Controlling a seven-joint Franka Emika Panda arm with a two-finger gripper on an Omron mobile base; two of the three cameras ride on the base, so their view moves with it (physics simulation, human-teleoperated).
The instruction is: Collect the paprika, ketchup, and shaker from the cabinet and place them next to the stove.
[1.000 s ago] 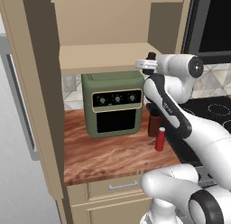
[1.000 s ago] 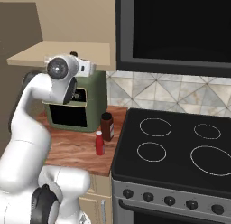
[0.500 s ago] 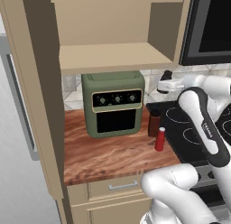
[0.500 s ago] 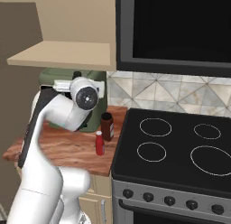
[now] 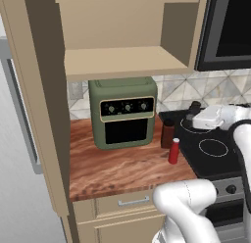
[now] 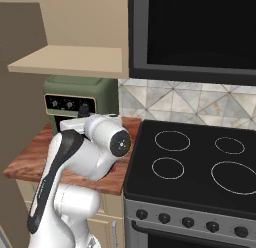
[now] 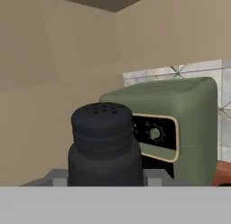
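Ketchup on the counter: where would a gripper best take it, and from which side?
Mid-body of the ketchup, below its narrow top, coming from the front: it stands upright and slim, with the paprika close behind it.

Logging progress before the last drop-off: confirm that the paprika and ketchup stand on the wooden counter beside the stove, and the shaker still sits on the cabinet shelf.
Not quite. The shaker is not on the cabinet shelf; the hand view shows it held in the gripper. The rest holds: in the left base view the paprika and ketchup stand on the wooden counter beside the stove.
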